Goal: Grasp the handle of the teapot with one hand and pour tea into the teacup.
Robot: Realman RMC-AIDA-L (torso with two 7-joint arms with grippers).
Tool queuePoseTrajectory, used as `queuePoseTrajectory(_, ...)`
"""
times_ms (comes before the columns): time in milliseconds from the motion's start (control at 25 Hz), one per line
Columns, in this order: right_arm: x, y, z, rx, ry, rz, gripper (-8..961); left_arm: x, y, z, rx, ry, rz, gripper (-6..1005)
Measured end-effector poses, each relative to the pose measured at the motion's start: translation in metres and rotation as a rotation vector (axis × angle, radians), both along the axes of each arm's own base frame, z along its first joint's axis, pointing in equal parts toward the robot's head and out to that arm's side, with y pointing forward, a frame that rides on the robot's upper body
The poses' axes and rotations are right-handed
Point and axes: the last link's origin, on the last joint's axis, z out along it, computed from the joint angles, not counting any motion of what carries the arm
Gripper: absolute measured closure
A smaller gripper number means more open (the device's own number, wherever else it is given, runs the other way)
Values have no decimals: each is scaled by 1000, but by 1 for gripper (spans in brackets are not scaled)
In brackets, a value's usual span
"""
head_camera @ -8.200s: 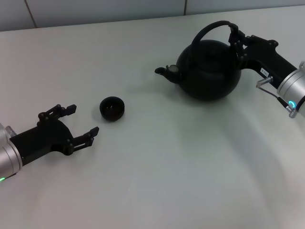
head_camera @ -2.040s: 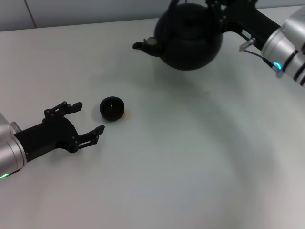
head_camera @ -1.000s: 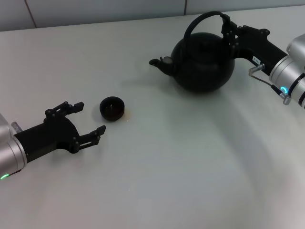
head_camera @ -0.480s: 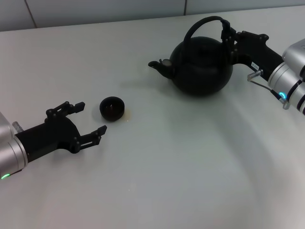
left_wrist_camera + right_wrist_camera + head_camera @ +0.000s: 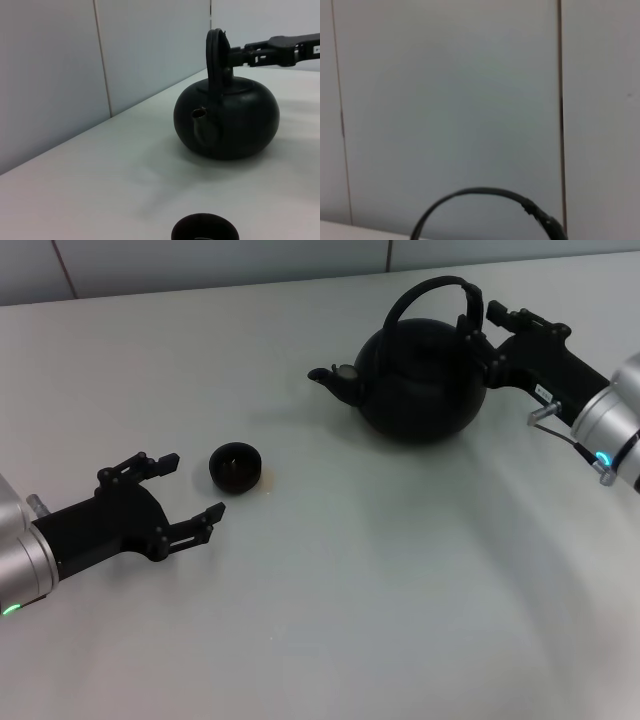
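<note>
The matte-black teapot [image 5: 420, 385] stands upright on the white table, its spout [image 5: 330, 378] pointing toward my left side. Its arched handle [image 5: 440, 288] rises over the top. My right gripper [image 5: 488, 337] is open at the handle's thick wrapped side, with one finger [image 5: 510, 316] above and one below, just off the hoop. The small dark teacup [image 5: 236, 466] sits well left of the pot. My left gripper [image 5: 192, 484] is open and empty just left of the cup. The left wrist view shows the cup [image 5: 205, 229], the pot [image 5: 227, 120] and the handle [image 5: 216, 50]. The right wrist view shows only the handle's arch [image 5: 480, 192].
A white table [image 5: 360, 590] stretches across the head view, with a tiled wall [image 5: 200, 260] along its far edge. A small brownish spot [image 5: 268, 478] lies beside the cup. The right arm's silver wrist [image 5: 610, 420] is at the right edge.
The teapot came down from a raised position near the far edge and now rests on the table. In the last half second my right gripper opened and drew back slightly from the handle.
</note>
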Motion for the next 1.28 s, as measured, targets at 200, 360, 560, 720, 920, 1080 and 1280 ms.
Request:
queuePoseTrajectory(200, 5, -23, 9, 38, 86, 36, 448, 0, -1, 0, 0, -1, -1, 152)
queuePoseTrajectory(360, 10, -53, 16, 71, 153, 94, 301, 0, -2, 1, 3, -2, -1, 152)
queuePoseTrajectory(560, -3, -86, 9, 7, 148, 270, 232, -1, -2, 2, 5, -2, 0, 152)
queuePoseTrajectory(720, -15, -93, -8, -171, 69, 400, 177, -1, -3, 1, 3, -2, 0, 152)
queuePoseTrajectory(920, -18, -70, -31, -400, -52, 365, 149, -1, -3, 1, 0, -2, -1, 152)
queuePoseTrajectory(1080, -22, -52, -40, -483, -101, 318, 149, -1, -4, 0, -2, -1, -1, 152)
queuePoseTrajectory(1280, -32, -34, -42, -554, -156, 303, 149, -1, -4, -1, -6, 0, 0, 152)
